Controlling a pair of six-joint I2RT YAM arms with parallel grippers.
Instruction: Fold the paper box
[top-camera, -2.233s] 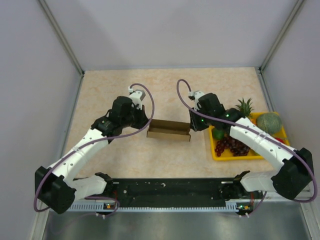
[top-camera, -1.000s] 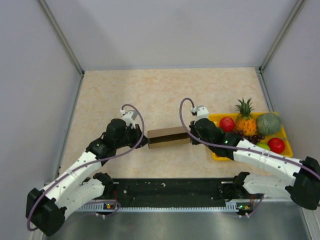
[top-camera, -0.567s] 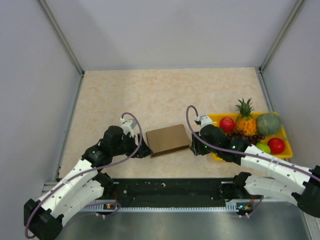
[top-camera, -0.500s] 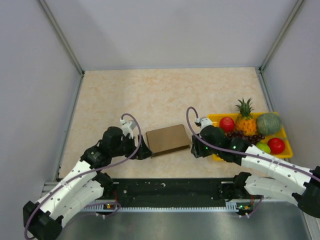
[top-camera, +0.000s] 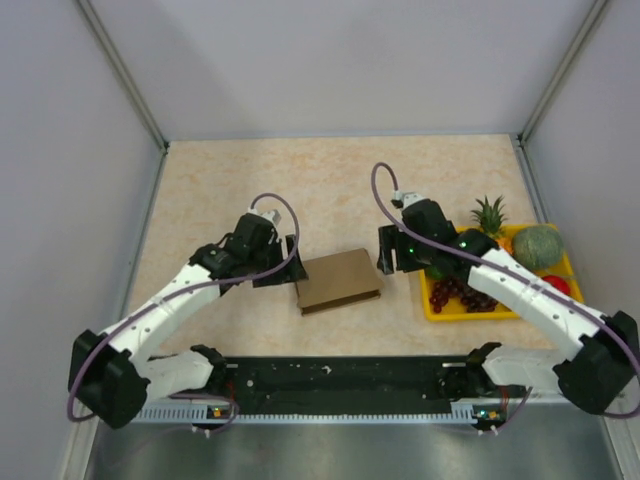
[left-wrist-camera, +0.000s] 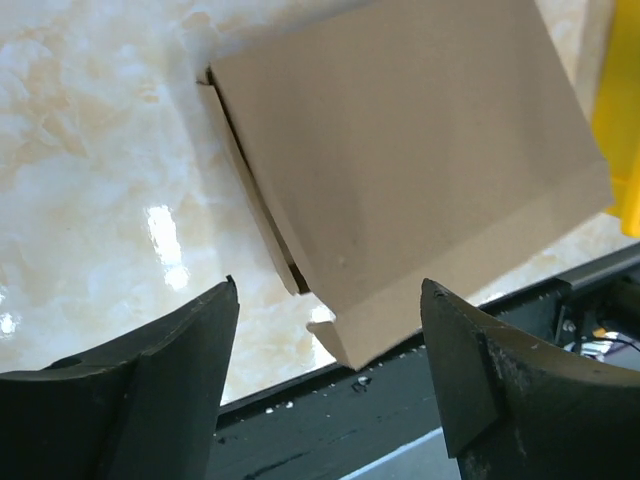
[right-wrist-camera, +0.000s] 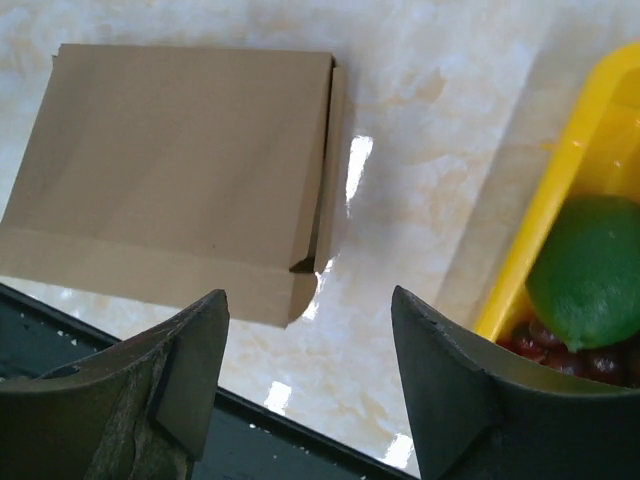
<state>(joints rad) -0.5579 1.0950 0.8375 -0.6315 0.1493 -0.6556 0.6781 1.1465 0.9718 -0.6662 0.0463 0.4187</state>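
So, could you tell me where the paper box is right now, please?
In the top view the paper box lies flat on the table, centre front, between the left fingers and right fingers, just left of the yellow fruit tray.

Top camera: high above the near edge of the beige marbled table (top-camera: 200, 190), facing down over all of it. Both wrist cameras: close, aimed down at that near edge. All three share the flat brown cardboard box (top-camera: 339, 280).
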